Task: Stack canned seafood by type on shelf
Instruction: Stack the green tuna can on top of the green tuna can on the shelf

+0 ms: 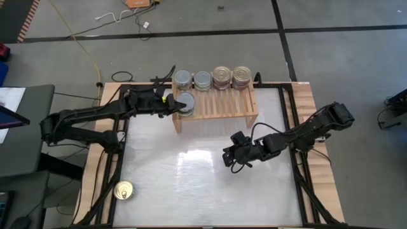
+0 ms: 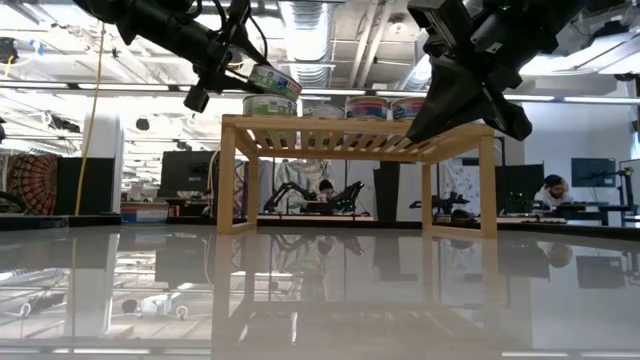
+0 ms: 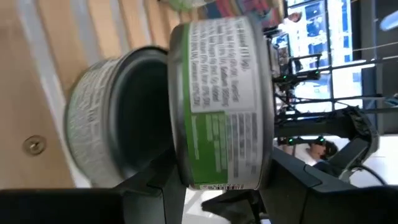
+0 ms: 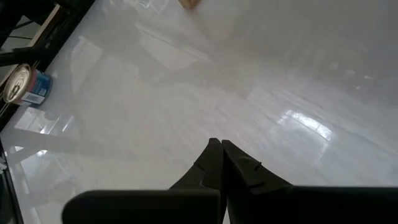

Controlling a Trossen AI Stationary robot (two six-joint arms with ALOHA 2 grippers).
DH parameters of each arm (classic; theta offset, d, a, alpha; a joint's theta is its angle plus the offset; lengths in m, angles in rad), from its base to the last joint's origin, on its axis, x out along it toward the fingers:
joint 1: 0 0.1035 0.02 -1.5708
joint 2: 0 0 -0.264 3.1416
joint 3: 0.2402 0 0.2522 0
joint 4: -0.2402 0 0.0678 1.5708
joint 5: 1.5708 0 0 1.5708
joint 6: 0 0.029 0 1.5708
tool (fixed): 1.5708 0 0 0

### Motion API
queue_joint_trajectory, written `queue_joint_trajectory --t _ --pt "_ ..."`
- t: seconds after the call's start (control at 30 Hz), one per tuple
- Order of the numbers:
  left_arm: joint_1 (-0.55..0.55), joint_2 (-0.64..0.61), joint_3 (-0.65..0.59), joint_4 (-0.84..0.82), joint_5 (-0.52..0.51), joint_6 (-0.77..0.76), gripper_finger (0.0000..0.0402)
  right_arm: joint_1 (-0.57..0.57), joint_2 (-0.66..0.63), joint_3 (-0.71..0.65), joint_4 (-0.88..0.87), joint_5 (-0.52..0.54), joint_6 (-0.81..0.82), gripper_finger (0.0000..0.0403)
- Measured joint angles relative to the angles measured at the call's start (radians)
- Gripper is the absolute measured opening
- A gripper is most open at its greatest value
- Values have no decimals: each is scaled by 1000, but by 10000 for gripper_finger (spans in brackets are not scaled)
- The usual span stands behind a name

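You've got more than six round flat tins in view: four stacks along the back of the small light-wood slatted shelf (image 1: 216,102) (two silver-topped (image 1: 183,79), two darker-topped (image 1: 222,76)), two green-labelled tins (image 3: 221,99) at the shelf's front left corner, one above the other, and one gold-lidded, blue-labelled tin (image 1: 123,190) alone on the white tabletop (image 1: 203,184).

Your left gripper (image 1: 170,104) has the upper green-labelled tin between its fingers (image 3: 155,186), one finger on each flat face; whether the grip is tight you can't tell. It is right above another green-labelled tin, which stands on the shelf.

Your right gripper (image 4: 217,155) is over the bare tabletop, fingers pressed together, empty; the gold-lidded tin is well apart from it.
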Motion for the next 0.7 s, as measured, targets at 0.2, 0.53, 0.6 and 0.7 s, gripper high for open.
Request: queue_joint_trajectory --t 0.2,0.53,0.6,0.7 --pt "0 0 0 -37 -3 4 164 0 0 0 0 -1 0 25" --pt "0 0 -1 -39 -4 -2 164 0 0 0 0 -2 0 25" --pt "-4 0 -1 -35 0 -1 164 0 0 0 0 -2 0 25" --pt "-10 0 -2 -11 3 3 164 0 0 0 0 -2 2 25"
